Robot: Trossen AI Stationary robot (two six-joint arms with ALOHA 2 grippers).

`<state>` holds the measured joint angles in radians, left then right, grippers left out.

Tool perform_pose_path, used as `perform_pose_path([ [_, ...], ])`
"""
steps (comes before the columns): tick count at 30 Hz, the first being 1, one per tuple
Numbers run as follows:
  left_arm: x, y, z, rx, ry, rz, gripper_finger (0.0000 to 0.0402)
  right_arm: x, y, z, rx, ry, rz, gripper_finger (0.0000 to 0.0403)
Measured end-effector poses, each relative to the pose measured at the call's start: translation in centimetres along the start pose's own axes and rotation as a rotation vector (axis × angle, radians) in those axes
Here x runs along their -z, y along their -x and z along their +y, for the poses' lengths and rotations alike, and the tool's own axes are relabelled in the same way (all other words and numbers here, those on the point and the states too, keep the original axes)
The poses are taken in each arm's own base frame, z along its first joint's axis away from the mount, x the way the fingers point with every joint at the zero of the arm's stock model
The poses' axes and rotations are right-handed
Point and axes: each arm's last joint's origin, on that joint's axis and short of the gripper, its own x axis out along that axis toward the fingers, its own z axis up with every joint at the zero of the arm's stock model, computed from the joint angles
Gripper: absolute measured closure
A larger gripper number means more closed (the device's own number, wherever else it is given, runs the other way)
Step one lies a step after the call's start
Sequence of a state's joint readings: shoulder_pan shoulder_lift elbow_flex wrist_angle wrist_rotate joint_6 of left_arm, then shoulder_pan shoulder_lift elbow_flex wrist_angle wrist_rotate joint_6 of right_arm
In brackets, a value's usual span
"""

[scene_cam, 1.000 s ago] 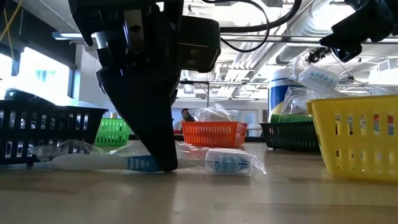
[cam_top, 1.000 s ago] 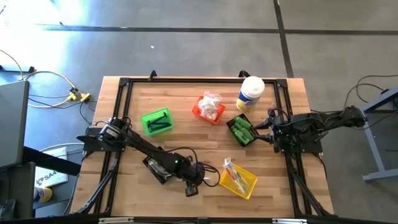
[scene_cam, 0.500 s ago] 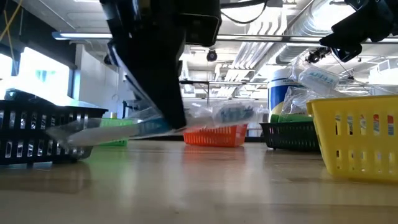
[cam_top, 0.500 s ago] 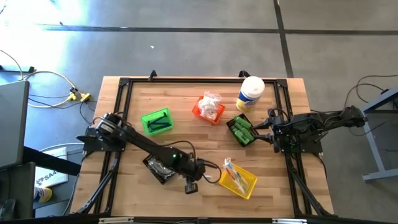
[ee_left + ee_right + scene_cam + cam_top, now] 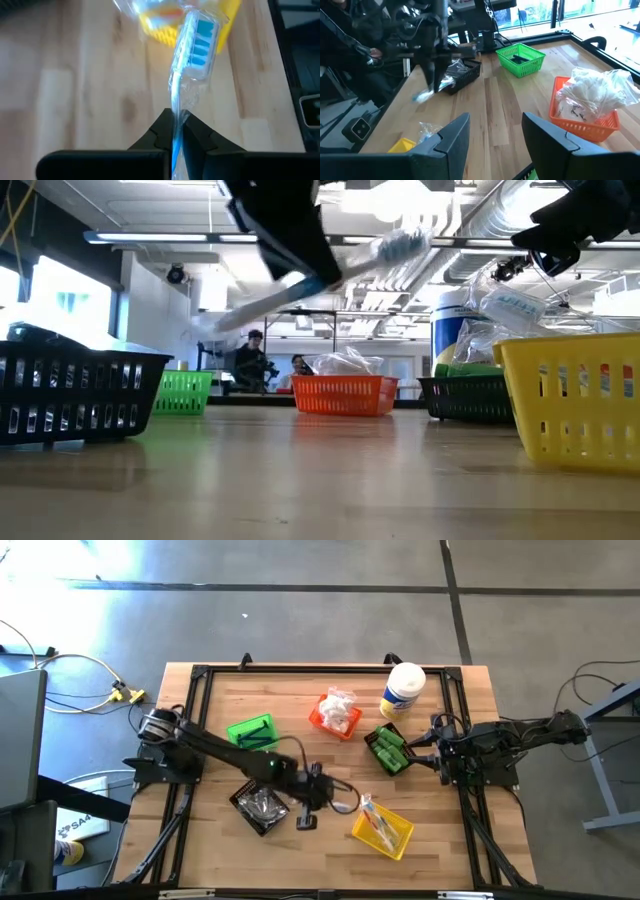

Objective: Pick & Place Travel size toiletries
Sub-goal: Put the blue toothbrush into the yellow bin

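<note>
My left gripper (image 5: 330,800) hangs over the near middle of the table, shut on a clear-wrapped toothbrush (image 5: 192,45) with blue bristles. In the low view the toothbrush (image 5: 330,275) slants high above the wood. Ahead of it stands the yellow bin (image 5: 382,830) with wrapped sticks inside. My right gripper (image 5: 495,130) waits open at the table's right side, beside the dark bin of green bottles (image 5: 388,750). My left gripper pinches the toothbrush's handle (image 5: 176,131) through its clear wrapper between the two fingers, about midway along. The fingers slant down from the table's left. The brush is lifted clear and tilted, its head (image 5: 400,245) higher, its tail (image 5: 210,328) lower.
A black bin (image 5: 258,808) with packets sits just left of my left gripper. A green bin (image 5: 250,733), an orange bin (image 5: 335,715) of white packets and a white-lidded canister (image 5: 403,690) stand farther back. People show in the room beyond the table.
My left gripper has risen from the tabletop, gone toward the far edge and rolled, staying shut. The toothbrush, which lay flat on the wood, is now lifted clear and tilted, head end up.
</note>
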<state>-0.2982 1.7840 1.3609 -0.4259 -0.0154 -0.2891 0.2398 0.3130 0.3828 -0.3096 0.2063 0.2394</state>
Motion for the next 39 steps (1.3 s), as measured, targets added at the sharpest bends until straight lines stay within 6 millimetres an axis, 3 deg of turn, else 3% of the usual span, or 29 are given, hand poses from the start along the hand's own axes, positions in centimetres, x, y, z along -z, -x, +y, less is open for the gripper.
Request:
perform_pose_path([
  [5,-1.2,0.7,1.8,-0.069,-0.047,-0.081,0.0389,0.0,0.0,0.0,0.0,-0.002,0.001,0.0229],
  [9,-1.7,-0.1,2.5,-0.085,-0.059,-0.201,0.0389,0.0,0.0,0.0,0.0,-0.001,0.001,0.0229],
  [13,-0.8,-1.4,2.8,-0.058,-0.075,-0.31,0.0389,0.0,0.0,0.0,0.0,0.0,0.001,0.0229],
  [19,0.8,-1.7,3.2,-0.039,-0.098,-0.435,0.0389,0.0,0.0,0.0,0.0,-0.001,0.0,0.0229],
  [23,1.8,-0.2,3.5,-0.055,-0.118,-0.459,0.0389,-0.1,0.0,0.0,-0.003,-0.005,-0.013,0.0229],
  [30,3.0,4.1,3.7,-0.084,-0.204,-0.532,0.0389,-1.0,0.0,0.2,-0.025,-0.021,-0.099,0.0229],
  [39,3.2,5.5,4.7,-0.104,-0.18,-0.589,0.0389,-1.7,-1.1,0.6,-0.034,-0.03,-0.14,0.0229],
])
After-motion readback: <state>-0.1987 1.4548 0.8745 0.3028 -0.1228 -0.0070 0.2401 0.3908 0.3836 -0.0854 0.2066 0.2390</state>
